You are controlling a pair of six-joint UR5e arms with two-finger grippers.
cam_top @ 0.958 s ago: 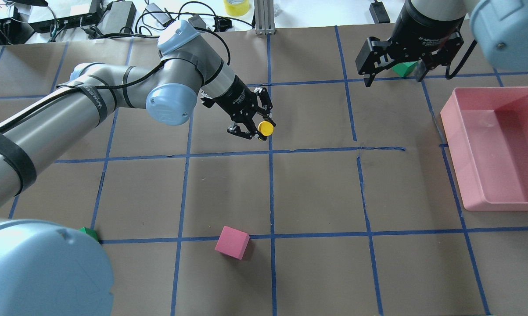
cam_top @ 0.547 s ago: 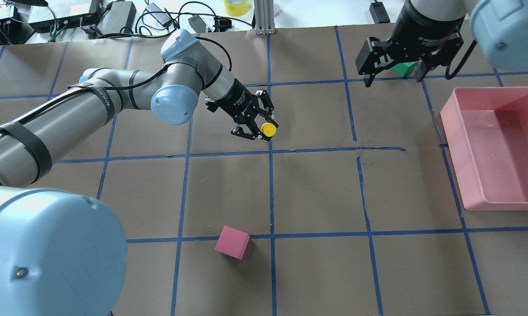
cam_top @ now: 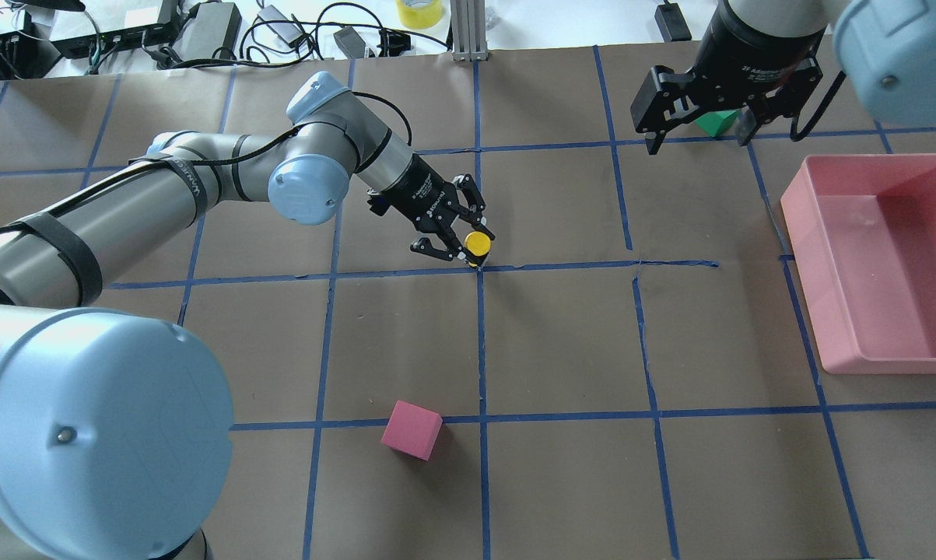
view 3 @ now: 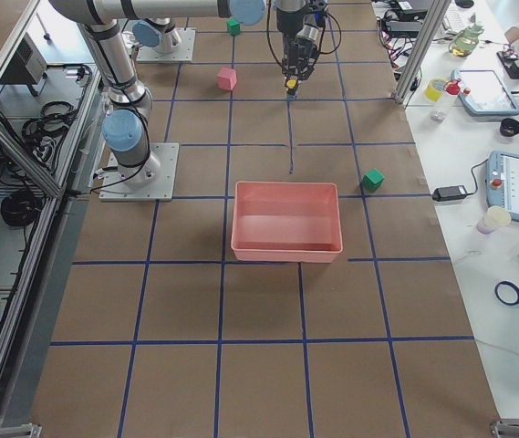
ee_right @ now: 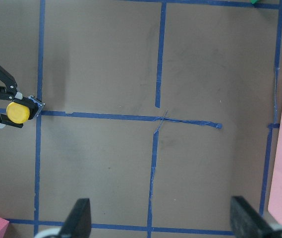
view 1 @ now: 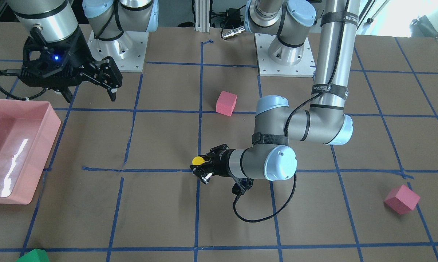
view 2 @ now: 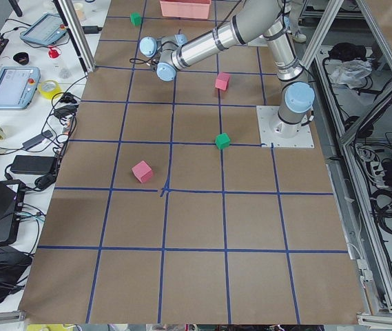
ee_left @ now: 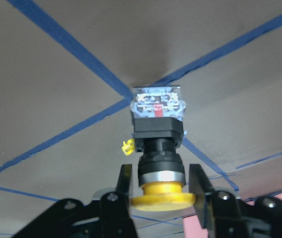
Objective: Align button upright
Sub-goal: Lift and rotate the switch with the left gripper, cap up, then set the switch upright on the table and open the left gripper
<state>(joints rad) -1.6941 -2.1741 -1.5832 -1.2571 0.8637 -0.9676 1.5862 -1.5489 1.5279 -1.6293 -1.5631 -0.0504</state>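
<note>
1. The left pincer (cam_top: 468, 251) is drawn narrow on the small push-button with a round yellow cap, black body and silvery base (cam_top: 478, 244); in the left wrist view its two black fingers (ee_left: 122, 184) grip the neck just under the cap.
2. The push-button's cap faces up towards the overhead camera; its base points down at a crossing of blue tape lines (cam_top: 480, 269) in the middle of the brown paper tabletop (cam_top: 561, 342); I cannot tell whether the base touches the paper.
3. The right pincer (cam_top: 699, 141) is spread wide and holds nothing; it hangs over the far right of the tabletop, with a green foam cube (cam_top: 718, 122) showing just behind it.
4. A pink plastic tray (cam_top: 806, 225) lies at the right edge, well apart from the push-button; a pink foam cube (cam_top: 411, 429) sits nearer, beside a tape line, left of the middle.
</note>
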